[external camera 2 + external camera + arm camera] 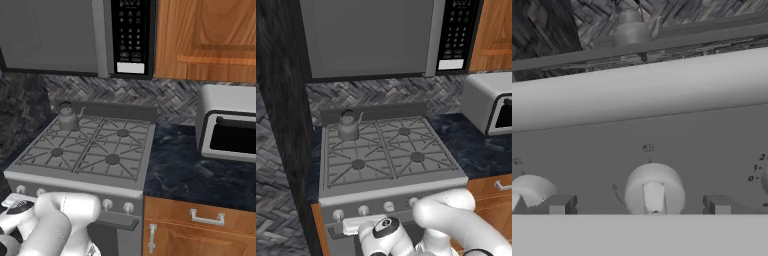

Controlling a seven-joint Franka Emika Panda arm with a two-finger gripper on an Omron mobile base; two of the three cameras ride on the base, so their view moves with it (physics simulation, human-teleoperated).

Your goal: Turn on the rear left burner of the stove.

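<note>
Hovering spread-fingered before the stove (391, 172) panel, the gripper (639, 205) brackets a white knob (654, 192) dead ahead, apparently aligned to twist it.

Home kitchen, rendered. Grey metal four-burner gas stove (387, 150) with cast grates directly ahead of gripper (639, 205), white round knob (654, 192) centred between fingertips. Small grey kettle (348, 125) beyond, on rear left grate. Grey microwave with black keypad (131, 35) high above. Silver toaster oven (230, 131) off right on dark marbled counter (185, 170). Wooden cabinets (210, 37), herringbone backsplash (386, 95).
</note>
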